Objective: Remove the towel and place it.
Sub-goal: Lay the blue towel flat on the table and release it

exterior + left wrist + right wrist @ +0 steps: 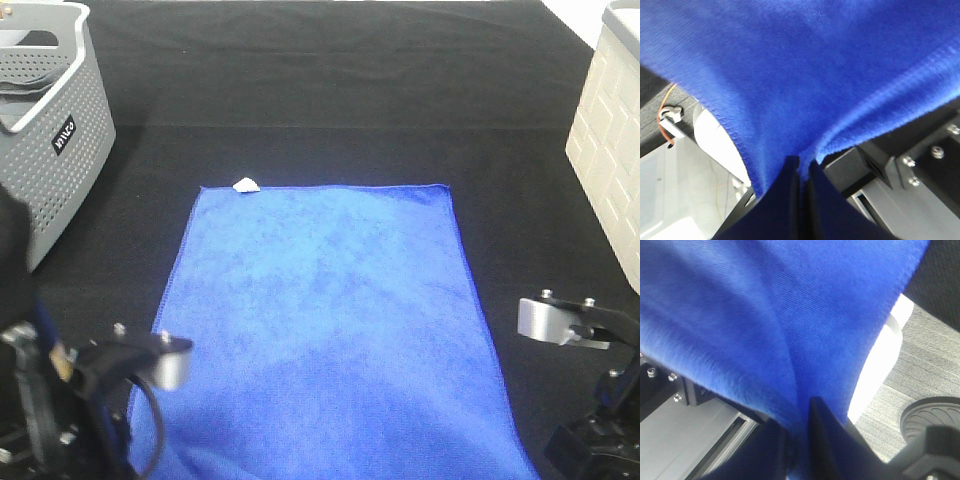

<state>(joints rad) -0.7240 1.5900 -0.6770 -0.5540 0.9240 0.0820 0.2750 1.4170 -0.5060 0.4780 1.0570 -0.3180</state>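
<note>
Towel (330, 320) lies spread on black table cloth (330, 90), white tag (246, 185) at far corner. Left gripper (801, 175) is clamped on its near edge; right gripper (799, 440) likewise, fabric pinched between closed jaws.

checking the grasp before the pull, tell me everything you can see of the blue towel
The towel is a large royal-blue rectangle, fuzzy like microfibre, with stitched edges and a small white tag near its far left corner. Most of it lies flat on the black table cloth, its long side running away from the robot. Its near end is gathered into folds where the left gripper and the right gripper are each shut on it.
</note>
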